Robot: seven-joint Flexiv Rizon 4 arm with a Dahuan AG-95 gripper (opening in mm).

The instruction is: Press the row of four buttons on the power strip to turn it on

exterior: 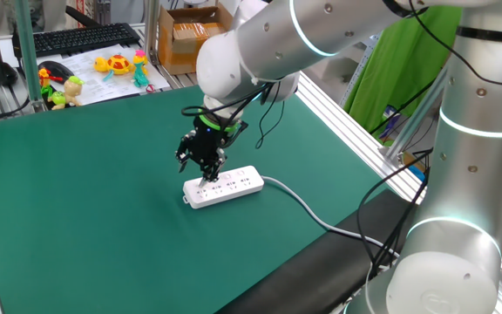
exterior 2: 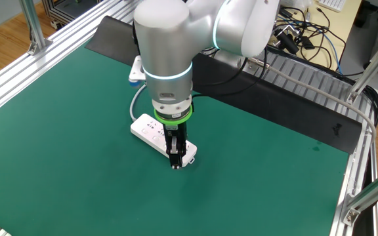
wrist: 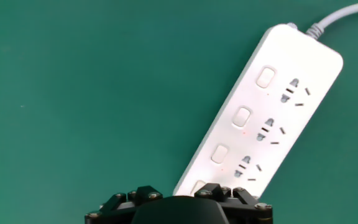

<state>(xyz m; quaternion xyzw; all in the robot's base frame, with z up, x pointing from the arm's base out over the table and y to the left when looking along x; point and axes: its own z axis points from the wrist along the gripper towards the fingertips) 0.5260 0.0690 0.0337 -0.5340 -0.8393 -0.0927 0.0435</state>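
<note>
White power strip (exterior: pixel 223 186) lying flat on the green surface (exterior: pixel 77 201), just left of centre in one fixed view, slanted, with a whitish-grey cable (exterior: pixel 308 209) trailing off toward the lower right edge. In the other fixed view, same strip (exterior 2: pixel 151 130) left of centre, partly hidden behind the arm's wrist. In the hand view, strip (wrist: pixel 263 112) running from the upper right corner down to the bottom centre.

Four buttons (wrist: pixel 242 117) in a line along the strip's left long edge in the hand view; three fully seen, the lowest half covered by the black hand body at the bottom edge. Small red glints beside the middle two. Dark socket holes (wrist: pixel 272 130) in a row to the right of the buttons.

Black pincer (exterior: pixel 206 167) poised directly over the strip's near end, pointing down; in the other fixed view its tip (exterior 2: pixel 175 159) low at the strip's end. Contact with the strip not discernible. Fingertips not separable in any view: released or clenched, cannot tell.

Toys (exterior: pixel 116 64) and a keyboard (exterior: pixel 81 37) in the upper left, beyond the surface.
</note>
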